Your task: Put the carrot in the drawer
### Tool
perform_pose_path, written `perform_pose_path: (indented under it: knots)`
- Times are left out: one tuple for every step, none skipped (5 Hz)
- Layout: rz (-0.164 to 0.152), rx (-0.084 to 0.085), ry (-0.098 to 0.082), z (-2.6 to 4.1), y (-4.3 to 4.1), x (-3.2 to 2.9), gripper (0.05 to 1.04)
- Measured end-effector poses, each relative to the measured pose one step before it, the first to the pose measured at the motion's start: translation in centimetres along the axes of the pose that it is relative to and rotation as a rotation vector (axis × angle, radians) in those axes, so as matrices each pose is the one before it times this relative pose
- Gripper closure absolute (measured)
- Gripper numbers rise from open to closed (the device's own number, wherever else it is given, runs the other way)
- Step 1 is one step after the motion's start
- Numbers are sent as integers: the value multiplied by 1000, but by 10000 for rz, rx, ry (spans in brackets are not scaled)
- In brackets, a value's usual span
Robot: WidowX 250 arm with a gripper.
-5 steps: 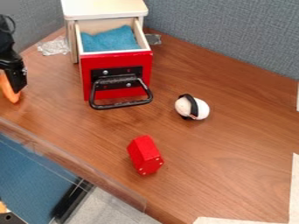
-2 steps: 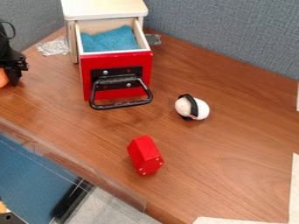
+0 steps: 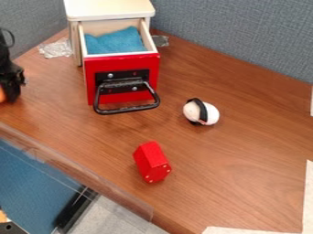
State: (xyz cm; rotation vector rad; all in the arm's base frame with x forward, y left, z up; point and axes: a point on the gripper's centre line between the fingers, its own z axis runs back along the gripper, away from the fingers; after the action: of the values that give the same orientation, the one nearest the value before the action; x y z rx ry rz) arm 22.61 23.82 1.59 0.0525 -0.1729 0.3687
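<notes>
At the left edge of the camera view, the black gripper (image 3: pixel 10 86) hangs low over the table, left of the drawer unit, partly cut off by the edge. It is shut on the orange carrot (image 3: pixel 2 96), of which a small part shows beside the black fingers; the rest lies beyond the view. The red-fronted drawer (image 3: pixel 132 98) is pulled out from its pale wooden cabinet, its black handle toward the camera. A blue cloth (image 3: pixel 116 42) lies inside it.
A red block (image 3: pixel 150 160) lies on the wooden table (image 3: pixel 245 155) in front of the drawer. Right of the handle is a white round object (image 3: pixel 210 114) with a black band. Clear crumpled tape (image 3: pixel 56 48) sits left of the cabinet; grey partitions stand behind.
The gripper and carrot have shifted left toward the view's edge, with less of the carrot showing. Since the middle frame both have come slightly lower. The drawer, block and white object have stayed put.
</notes>
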Motion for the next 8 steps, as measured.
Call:
perform_pose_path:
  knots:
    - [-458,194,-229,4045,86,926,507]
    - [-462,-18,260,2009,-1299,1261,507]
    - [-230,-197,139,1175,-2163,2105,507]
    - [-245,-3,402,-287,-2899,1902,507]
    - [17,4,76,95,-2198,1701,507]
    - [-66,-223,-41,1165,-2029,1050,507]
    - [-69,-180,45,821,-1395,567,507]
    - [-115,-47,-51,549,-800,606,507]
